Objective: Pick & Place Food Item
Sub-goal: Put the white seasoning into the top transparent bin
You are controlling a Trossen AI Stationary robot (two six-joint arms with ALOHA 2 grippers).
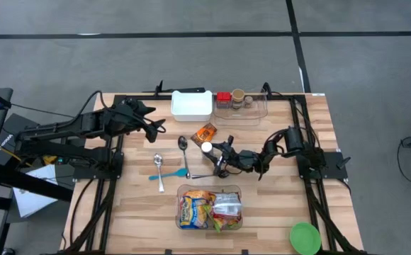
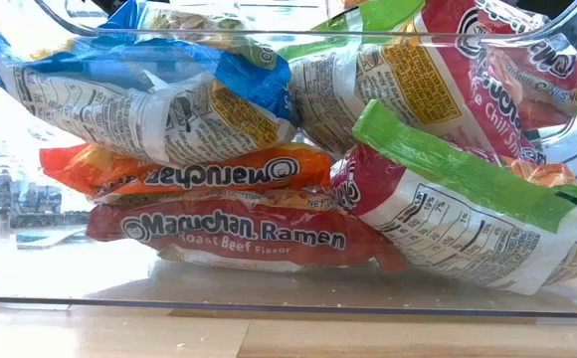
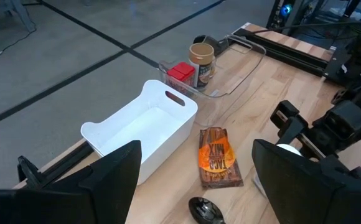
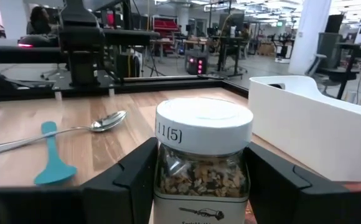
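Observation:
A small glass jar [image 4: 201, 163] with a white lid [image 1: 206, 147], filled with brown flakes, stands upright near the table's middle. My right gripper [image 1: 211, 151] reaches in from the table's right and is shut on it. An orange taco-mix packet [image 1: 205, 132] lies flat just beyond the jar. My left gripper [image 1: 153, 122] is open and empty above the table's far left; in its wrist view [image 3: 208, 186] it looks over the white bin [image 3: 140, 134] and the packet [image 3: 216, 157]. My right gripper pinches the jar's glass body [image 4: 168, 180], just below the lid, between its two fingers [image 4: 134, 186]. The fingers lie level and come from the table's right side. The jar sits upright in the hold; its base is outside the frame, so whether it rests on the table I cannot tell.
A white bin [image 1: 191, 105] and a clear tray [image 1: 255, 113] with a red and a brown jar stand at the far edge. Two spoons [image 1: 183, 144] and a blue spatula [image 1: 171, 174] lie left of centre. A clear bin of ramen packs [image 1: 210, 207] sits near; a green bowl [image 1: 305, 237] is at the near right.

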